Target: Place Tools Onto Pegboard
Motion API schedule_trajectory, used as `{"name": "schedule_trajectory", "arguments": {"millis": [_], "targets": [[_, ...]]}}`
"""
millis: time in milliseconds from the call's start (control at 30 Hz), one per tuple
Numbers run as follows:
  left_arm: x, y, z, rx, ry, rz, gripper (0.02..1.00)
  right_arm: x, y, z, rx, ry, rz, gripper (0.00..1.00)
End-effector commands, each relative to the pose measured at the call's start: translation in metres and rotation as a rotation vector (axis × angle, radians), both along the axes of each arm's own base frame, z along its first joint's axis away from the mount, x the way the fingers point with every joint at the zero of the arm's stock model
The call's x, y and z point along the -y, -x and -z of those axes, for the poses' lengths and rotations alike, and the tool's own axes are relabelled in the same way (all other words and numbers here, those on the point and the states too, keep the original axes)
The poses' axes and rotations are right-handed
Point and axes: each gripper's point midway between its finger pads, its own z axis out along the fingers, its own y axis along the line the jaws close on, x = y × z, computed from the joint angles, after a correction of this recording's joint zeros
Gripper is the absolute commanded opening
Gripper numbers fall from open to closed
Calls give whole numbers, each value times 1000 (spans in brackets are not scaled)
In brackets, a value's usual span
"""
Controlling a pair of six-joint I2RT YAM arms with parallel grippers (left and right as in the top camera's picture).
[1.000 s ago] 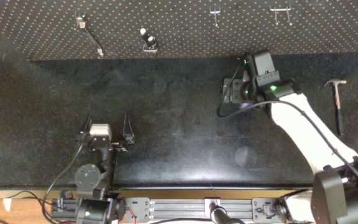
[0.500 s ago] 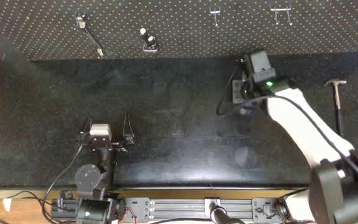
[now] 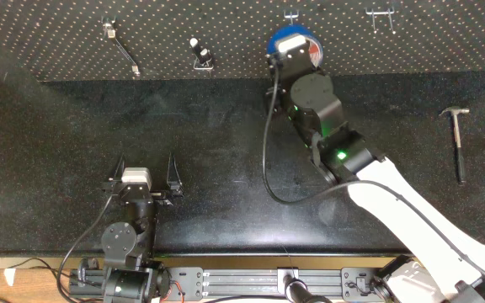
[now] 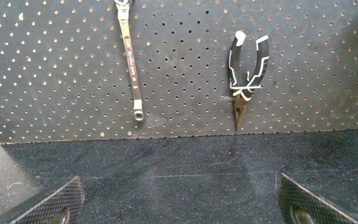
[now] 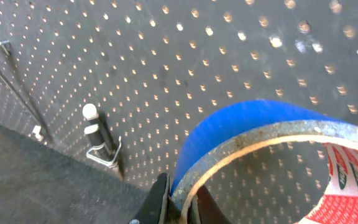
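My right gripper (image 3: 286, 57) is raised in front of the pegboard (image 3: 49, 34), shut on the rim of a blue tape roll (image 3: 295, 39). The roll is just below an empty hook (image 3: 290, 15). In the right wrist view the blue tape roll (image 5: 247, 127) stands up from between the fingers of the right gripper (image 5: 178, 208), close to the board. A wrench (image 3: 121, 49) and black-and-white pliers (image 3: 199, 53) hang on the board at the left. A hammer (image 3: 456, 139) lies on the table at the right. My left gripper (image 3: 146, 173) rests open and empty near the table's front.
Another empty double hook (image 3: 381, 17) sits on the pegboard at the upper right. The left wrist view faces the hanging wrench (image 4: 129, 56) and pliers (image 4: 247, 68) across bare black tabletop (image 4: 179, 168). A black cable (image 3: 268, 160) loops from the right arm.
The right arm rose from the table's back and swung left to the pegboard, carrying the blue tape roll up under the hook. The left arm kept still.
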Motion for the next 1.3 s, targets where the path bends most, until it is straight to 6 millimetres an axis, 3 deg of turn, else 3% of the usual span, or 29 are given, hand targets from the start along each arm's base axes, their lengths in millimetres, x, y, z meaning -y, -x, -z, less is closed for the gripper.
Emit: {"name": "schedule_trajectory", "arguments": {"millis": [33, 233, 333, 467, 567, 700, 800, 933, 1033, 1067, 1167, 1300], "targets": [[2, 0, 1, -2, -11, 14, 996, 0, -21, 7, 101, 144, 38, 77], [2, 0, 1, -2, -11, 14, 996, 10, -55, 24, 147, 124, 128, 77], [2, 0, 1, -2, -11, 14, 996, 8, -62, 28, 167, 110, 135, 80], [2, 0, 1, -2, -11, 14, 993, 7, -63, 31, 163, 111, 132, 172], [2, 0, 1, -2, -11, 14, 993, 3, -57, 25, 164, 110, 120, 169], [2, 0, 1, -2, -11, 14, 996, 3, -56, 24, 163, 111, 117, 472], [2, 0, 1, -2, -11, 14, 996, 4, -48, 31, 114, 142, 103, 483], [2, 0, 1, -2, -11, 14, 996, 20, -7, 53, -91, 257, 21, 498], [2, 0, 1, -2, -11, 14, 996, 65, 45, 82, -391, 269, 5, 987], [2, 0, 1, -2, -11, 13, 996, 108, 70, 100, -580, 227, 100, 996], [2, 0, 1, -2, -11, 14, 998, 214, 102, 120, -823, 161, 400, 1000], [2, 0, 1, -2, -11, 14, 996, 315, 125, 137, -932, 214, 531, 991]]}}
